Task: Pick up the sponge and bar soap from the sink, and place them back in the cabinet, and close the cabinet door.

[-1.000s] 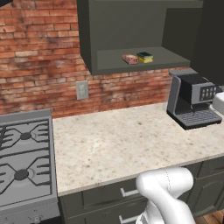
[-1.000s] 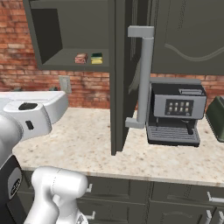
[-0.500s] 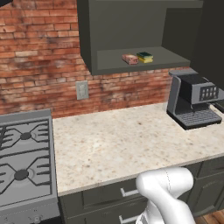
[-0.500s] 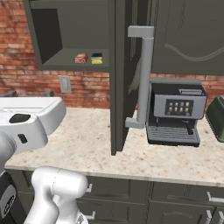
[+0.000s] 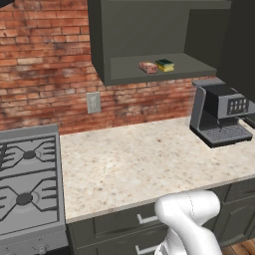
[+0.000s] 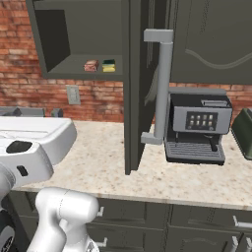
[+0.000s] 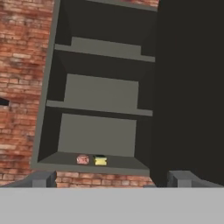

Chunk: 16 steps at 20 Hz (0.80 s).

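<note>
The cabinet (image 5: 149,35) stands open above the counter. On its lowest shelf the orange-brown bar soap (image 5: 148,66) lies just left of the yellow and green sponge (image 5: 165,64), the two close together. The hand view looks up at the same pair, soap (image 7: 82,159) and sponge (image 7: 100,160), with my gripper (image 7: 113,181) open, nothing between its fingertips (image 7: 43,179), well short of the shelf. The cabinet door (image 6: 133,88) is swung wide open, seen edge-on, its silver bar handle (image 6: 162,83) facing right. The sink is out of view.
A coffee machine (image 6: 197,125) sits on the speckled counter (image 5: 139,159) right of the open door. A gas stove (image 5: 25,179) is at the left. A wall outlet (image 5: 93,102) is on the brick wall. My white arm link (image 6: 34,147) crosses low left.
The white arm link in the right base view has shifted slightly down. Soap, sponge and door have not moved.
</note>
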{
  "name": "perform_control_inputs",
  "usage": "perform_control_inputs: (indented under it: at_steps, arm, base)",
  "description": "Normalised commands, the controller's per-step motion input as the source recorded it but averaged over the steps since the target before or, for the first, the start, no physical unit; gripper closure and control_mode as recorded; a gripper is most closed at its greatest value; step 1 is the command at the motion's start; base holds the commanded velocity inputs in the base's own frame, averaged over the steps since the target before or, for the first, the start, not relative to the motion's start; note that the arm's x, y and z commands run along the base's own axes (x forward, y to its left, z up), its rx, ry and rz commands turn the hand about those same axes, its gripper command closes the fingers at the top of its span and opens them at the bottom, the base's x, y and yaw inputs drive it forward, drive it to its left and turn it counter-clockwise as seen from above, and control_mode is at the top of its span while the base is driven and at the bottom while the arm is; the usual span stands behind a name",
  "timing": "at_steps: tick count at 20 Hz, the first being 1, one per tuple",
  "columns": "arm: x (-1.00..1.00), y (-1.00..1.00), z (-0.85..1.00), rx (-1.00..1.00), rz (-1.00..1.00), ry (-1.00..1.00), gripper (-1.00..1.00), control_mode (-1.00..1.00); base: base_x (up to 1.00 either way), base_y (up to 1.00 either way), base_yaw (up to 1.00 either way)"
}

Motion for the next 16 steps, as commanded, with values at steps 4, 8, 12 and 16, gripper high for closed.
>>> perform_control_inputs:
  at_steps: [4,8,12,16]
  arm:
    - [-0.21,-0.27,0.0,0.0,0.0,0.0,-1.0,-1.0]
    - [-0.26,-0.17,0.0,0.0,0.0,0.0,-1.0,-1.0]
    - [-0.14,-0.23,0.0,0.0,0.0,0.0,-1.0,-1.0]
    - [-0.13,-0.28,0.0,0.0,0.0,0.0,-1.0,-1.0]
  base:
    - [0.0,0.0,0.0]
    - [0.0,0.0,0.0]
    - [0.0,0.0,0.0]
    - [0.0,0.0,0.0]
